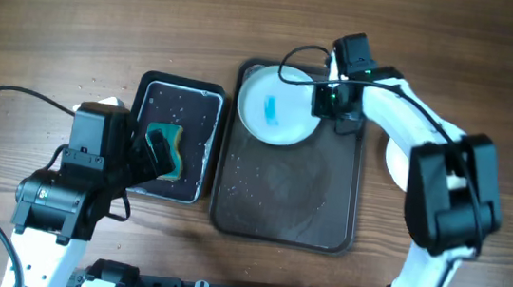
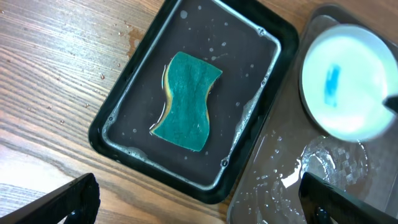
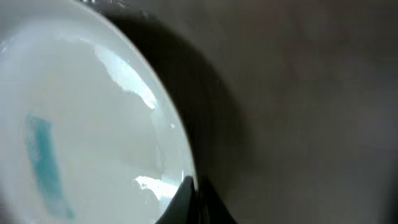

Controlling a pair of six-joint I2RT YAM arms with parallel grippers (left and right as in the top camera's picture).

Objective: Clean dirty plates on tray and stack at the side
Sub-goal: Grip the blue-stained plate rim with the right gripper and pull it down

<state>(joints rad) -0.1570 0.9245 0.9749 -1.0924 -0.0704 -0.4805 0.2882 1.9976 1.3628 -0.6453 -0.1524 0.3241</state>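
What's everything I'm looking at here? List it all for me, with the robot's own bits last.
plate: one, white with a blue smear, far-left corner of the brown tray
white round item: count unclear, white, on the table right of the brown tray, mostly hidden by the right arm
brown tray: one, dark brown, wet, mid-table
small tray: one, black, holds water, left of the brown tray
sponge: one, green over yellow, in the small tray
table: one, wood
left gripper: one, black, open, above the small tray
right gripper: one, black, shut on the plate's rim
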